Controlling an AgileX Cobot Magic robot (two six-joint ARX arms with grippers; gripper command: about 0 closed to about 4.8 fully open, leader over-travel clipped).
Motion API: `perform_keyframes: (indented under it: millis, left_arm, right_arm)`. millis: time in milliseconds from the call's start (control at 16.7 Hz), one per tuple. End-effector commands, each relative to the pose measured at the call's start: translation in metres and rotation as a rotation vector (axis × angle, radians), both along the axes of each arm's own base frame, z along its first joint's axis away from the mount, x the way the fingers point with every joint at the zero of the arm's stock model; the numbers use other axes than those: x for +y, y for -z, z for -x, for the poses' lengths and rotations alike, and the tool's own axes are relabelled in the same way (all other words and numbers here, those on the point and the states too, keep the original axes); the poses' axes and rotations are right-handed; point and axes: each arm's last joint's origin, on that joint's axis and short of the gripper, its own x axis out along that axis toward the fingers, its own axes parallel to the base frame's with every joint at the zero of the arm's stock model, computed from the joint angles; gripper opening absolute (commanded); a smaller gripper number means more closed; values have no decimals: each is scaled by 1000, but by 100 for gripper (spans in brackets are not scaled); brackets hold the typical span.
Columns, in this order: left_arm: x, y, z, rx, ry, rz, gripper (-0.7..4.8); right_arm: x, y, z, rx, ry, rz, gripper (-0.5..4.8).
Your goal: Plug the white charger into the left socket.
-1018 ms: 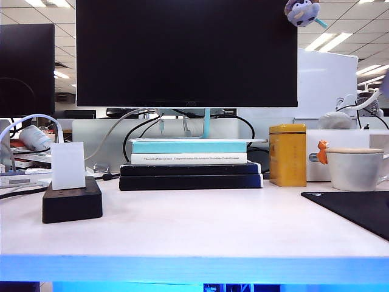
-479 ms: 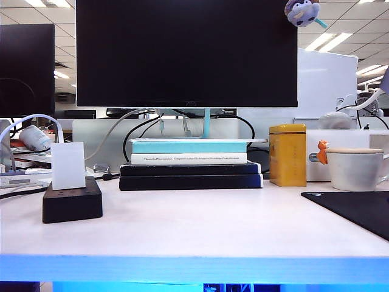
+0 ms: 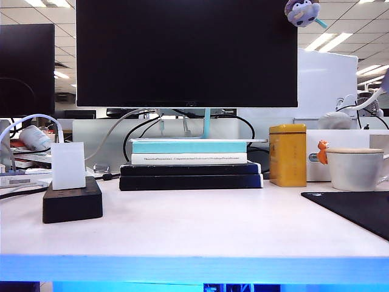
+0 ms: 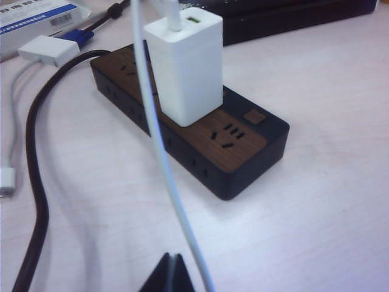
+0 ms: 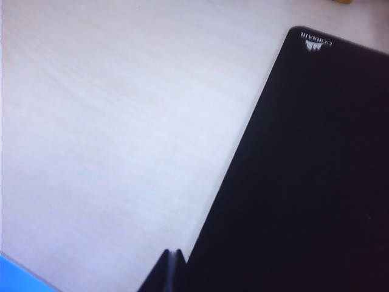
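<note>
A stack of books (image 3: 189,165) sits at three o'clock of the upright glossy white charger (image 4: 185,70) seated in the power strip (image 4: 200,137), while left gripper (image 4: 172,275) and right gripper (image 5: 171,272) hang over the counter (image 3: 200,228), jaws pressed together.

Change in the exterior view: nothing is visibly moving between the earlier moments and this one.
White charger (image 3: 67,165): is showing no shift on the power strip (image 3: 72,204).
Things on the surface (image 3: 200,225): none is changing place.
Pale blurred shape at the right edge (image 3: 384,82): may be shifting slightly; too small to tell.
Wrist views: are offering no earlier picture for comparison.
</note>
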Motion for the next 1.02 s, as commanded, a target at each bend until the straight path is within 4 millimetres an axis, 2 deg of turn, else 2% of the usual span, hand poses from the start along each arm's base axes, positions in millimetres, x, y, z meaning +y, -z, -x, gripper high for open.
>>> perform_keyframes:
  millis: [60,299,539,719,1018]
  left_arm:
    - [1,-4,2,-39,-3,16,-4]
    - [9,-15,5,-161,-60,49,-4]
    - [30,-21,6,-238,-266,44,-4]
    - [40,-25,9,-295,-376,37,-4]
    - [41,-25,9,-290,-375,37,-4]
  right_arm:
    - [-3,-3,5,-80,9,-43,-1]
    - [-11,-14,12,-196,37,-103,-1]
    - [-22,-25,12,-326,143,-146,-1]
    - [-27,-25,10,-329,196,-137,-1]
    - [-27,-25,10,-325,202,-134,-1]
